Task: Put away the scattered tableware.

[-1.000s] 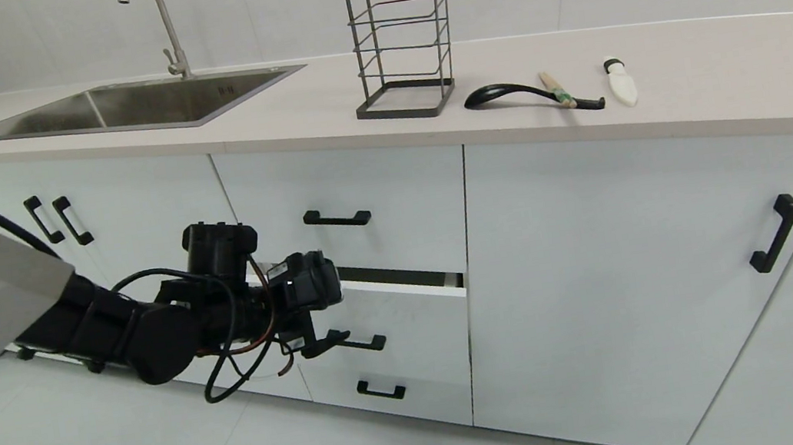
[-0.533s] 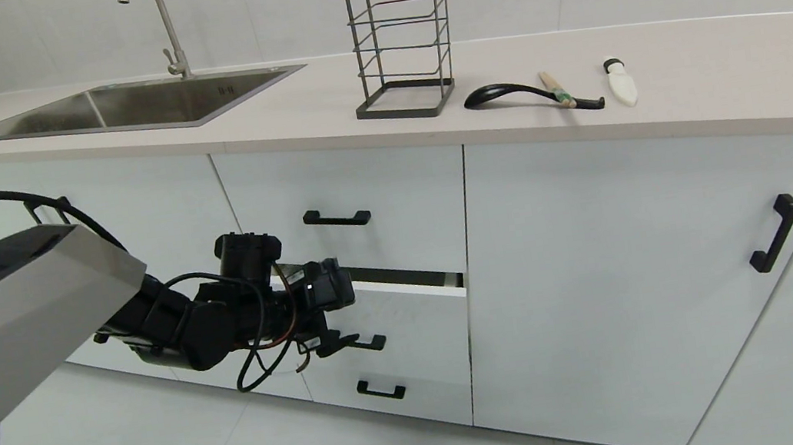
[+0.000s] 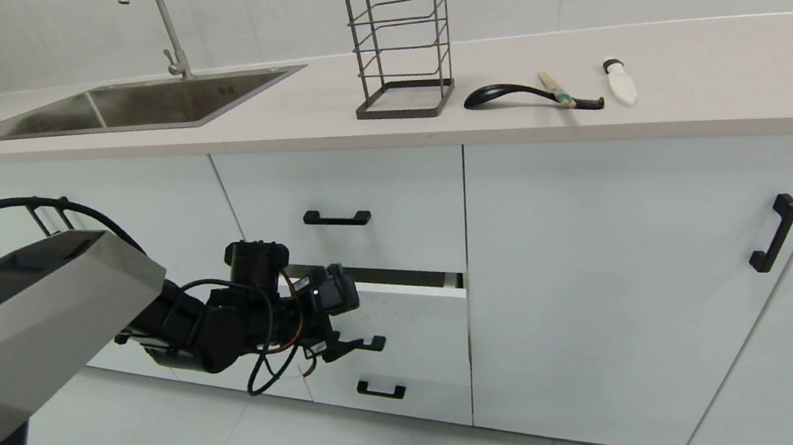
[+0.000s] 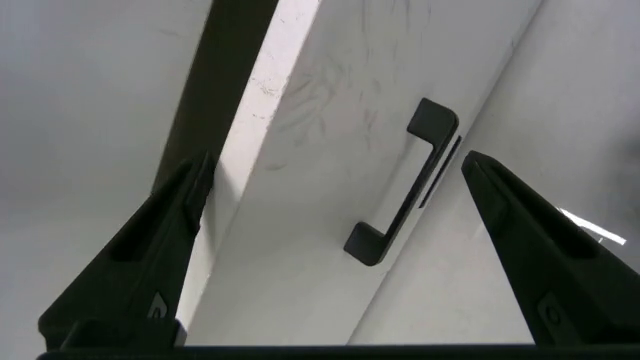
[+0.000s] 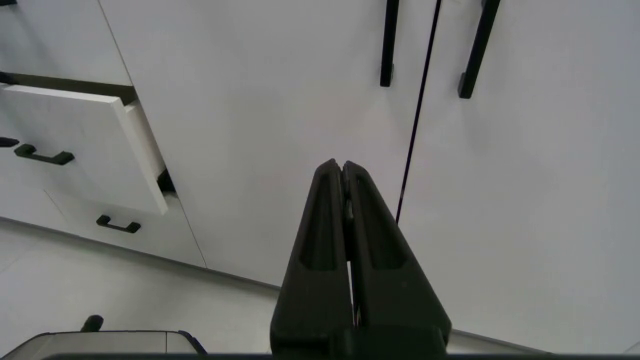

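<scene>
Tableware (image 3: 555, 93) waits on the worktop (image 3: 695, 80); left gripper (image 4: 335, 170) gapes wide, empty, so I'd center it around the drawer handle (image 4: 405, 185) before squeezing.

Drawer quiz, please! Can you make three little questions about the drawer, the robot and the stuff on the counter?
1. True or false: the middle drawer is a little way open.
2. Pick one: the black ladle lies A) in the drawer, B) on the counter, beside the rack, C) inside the rack.
3. Fill in: the right tool is ____ (open or shut).

Key: 1 true; 2 B; 3 shut.
</scene>
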`<state>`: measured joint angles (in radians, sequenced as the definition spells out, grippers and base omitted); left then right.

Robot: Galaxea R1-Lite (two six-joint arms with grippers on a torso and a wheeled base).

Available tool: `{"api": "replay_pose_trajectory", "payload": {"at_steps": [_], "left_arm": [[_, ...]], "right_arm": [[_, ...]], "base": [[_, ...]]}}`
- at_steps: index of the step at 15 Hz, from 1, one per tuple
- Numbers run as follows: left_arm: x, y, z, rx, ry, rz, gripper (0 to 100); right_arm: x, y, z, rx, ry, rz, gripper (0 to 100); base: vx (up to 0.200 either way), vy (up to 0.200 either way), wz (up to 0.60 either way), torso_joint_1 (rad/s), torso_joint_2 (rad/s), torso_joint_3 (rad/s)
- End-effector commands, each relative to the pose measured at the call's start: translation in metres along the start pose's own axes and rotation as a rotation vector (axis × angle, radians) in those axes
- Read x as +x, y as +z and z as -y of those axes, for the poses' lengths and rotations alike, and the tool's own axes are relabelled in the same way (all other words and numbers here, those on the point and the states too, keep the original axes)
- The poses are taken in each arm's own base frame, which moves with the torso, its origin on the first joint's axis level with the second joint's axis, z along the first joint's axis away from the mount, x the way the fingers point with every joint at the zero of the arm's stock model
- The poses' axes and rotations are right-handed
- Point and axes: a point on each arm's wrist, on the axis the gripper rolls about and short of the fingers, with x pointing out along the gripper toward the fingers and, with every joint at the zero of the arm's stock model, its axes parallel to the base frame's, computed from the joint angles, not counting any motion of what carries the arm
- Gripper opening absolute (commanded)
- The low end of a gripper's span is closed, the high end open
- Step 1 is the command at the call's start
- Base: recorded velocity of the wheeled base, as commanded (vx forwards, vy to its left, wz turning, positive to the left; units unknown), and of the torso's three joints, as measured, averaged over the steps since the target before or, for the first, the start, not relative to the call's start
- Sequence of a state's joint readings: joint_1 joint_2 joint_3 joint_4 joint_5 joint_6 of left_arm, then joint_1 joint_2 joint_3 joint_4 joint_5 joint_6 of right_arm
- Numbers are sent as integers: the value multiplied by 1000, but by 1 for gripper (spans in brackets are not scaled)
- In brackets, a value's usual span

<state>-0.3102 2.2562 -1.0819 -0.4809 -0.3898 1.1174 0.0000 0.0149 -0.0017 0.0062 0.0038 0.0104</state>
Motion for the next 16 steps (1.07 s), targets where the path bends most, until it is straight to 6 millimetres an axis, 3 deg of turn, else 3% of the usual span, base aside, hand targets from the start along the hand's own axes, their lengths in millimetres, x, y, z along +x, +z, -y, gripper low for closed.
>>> {"api": "replay_pose_trajectory", "payload": {"at_steps": [1, 5, 11, 13, 16], "left_arm": [[1, -2, 5, -5, -21, -6, 100], [-18, 3, 18, -9, -55, 0, 100], [-90, 17, 65, -27, -123, -16, 100], [-101, 23, 77, -21, -148, 1, 100], [-104, 26, 77, -11, -140, 9, 100]], "right_arm": [[0, 0, 0, 0, 1, -1, 0], [0, 0, 0, 0, 1, -1, 0], [0, 0, 0, 0, 1, -1, 0], [0, 0, 0, 0, 1, -1, 0], [0, 0, 0, 0, 1, -1, 0]], "base": [[0, 0, 0, 0, 0, 0], [0, 0, 0, 0, 0, 0], [0, 0, 0, 0, 0, 0], [0, 0, 0, 0, 0, 0], [0, 0, 0, 0, 0, 0]]}}
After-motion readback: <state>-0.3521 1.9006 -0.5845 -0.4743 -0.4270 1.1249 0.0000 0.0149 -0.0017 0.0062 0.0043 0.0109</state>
